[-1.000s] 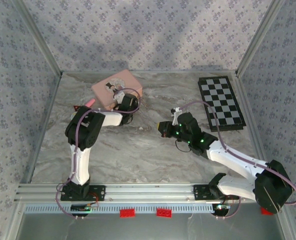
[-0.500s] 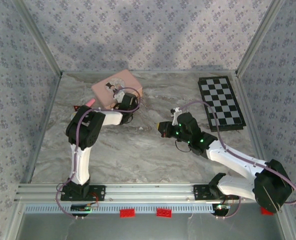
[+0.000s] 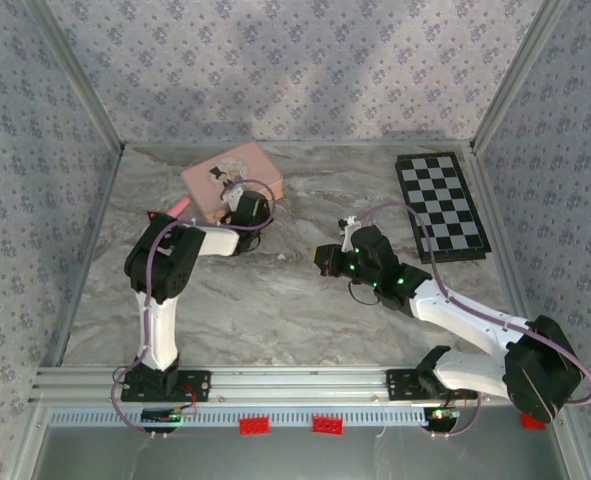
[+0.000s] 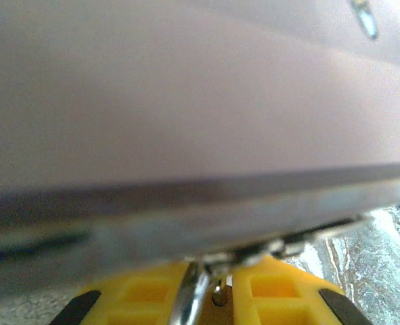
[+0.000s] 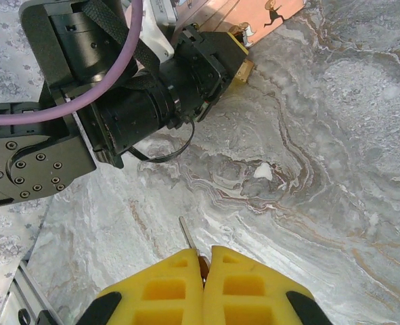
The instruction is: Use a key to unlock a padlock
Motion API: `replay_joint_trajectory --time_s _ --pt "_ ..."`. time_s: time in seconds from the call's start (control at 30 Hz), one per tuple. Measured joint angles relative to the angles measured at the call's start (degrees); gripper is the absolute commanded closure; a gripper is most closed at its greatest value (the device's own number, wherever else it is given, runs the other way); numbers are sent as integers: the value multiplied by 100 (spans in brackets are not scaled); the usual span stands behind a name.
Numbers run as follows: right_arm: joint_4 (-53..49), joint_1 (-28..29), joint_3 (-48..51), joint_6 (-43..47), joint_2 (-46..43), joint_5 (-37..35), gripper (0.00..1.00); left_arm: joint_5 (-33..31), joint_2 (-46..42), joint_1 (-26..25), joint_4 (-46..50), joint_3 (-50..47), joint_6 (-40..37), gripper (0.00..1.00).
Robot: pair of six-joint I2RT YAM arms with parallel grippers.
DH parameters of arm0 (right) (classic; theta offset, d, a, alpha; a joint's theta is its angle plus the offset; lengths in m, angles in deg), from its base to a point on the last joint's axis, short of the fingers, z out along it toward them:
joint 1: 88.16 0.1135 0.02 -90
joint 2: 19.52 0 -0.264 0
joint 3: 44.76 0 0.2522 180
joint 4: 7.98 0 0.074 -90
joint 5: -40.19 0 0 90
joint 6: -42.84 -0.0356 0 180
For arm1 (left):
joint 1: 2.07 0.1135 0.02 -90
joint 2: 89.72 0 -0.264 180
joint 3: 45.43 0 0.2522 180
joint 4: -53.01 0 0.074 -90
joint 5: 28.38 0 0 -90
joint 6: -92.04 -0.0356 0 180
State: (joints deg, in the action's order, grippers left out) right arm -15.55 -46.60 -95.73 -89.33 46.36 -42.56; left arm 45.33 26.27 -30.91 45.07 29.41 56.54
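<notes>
Silvery shackle and a bit of brass body: the padlock (image 4: 194, 296) sits between the yellow fingers of my left gripper (image 4: 216, 271), which is shut on it. That gripper (image 3: 240, 207) is pressed up against the front edge of the pink box (image 3: 225, 172), whose side wall (image 4: 186, 101) looms close in the left wrist view. My right gripper (image 5: 205, 254) is shut on the key (image 5: 187, 235), whose slim silvery blade sticks out past the fingertips over the marble. In the top view the right gripper (image 3: 323, 258) hangs mid-table, right of and apart from the left gripper (image 5: 239, 59).
A folded chessboard (image 3: 442, 205) lies at the back right. A pink toy microphone (image 3: 178, 207) rests left of the pink box. A small white fleck (image 5: 262, 172) lies on the marble between the grippers. Patterned walls close in the table on three sides.
The left gripper's jaws have narrowed onto the padlock and the left wrist has shifted slightly left along the box. The right gripper has stayed in place with the key.
</notes>
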Motion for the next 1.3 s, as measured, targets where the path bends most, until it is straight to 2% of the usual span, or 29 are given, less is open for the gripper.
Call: replay_joint_trajectory --time_s 0.53,1.3 --pt "68 -2 2 -221 273 2 100 382 -688 22 236 -706 33 92" --pt "946 -122 321 -1403 1082 310 100 1810 -1169 109 874 -890 219 93"
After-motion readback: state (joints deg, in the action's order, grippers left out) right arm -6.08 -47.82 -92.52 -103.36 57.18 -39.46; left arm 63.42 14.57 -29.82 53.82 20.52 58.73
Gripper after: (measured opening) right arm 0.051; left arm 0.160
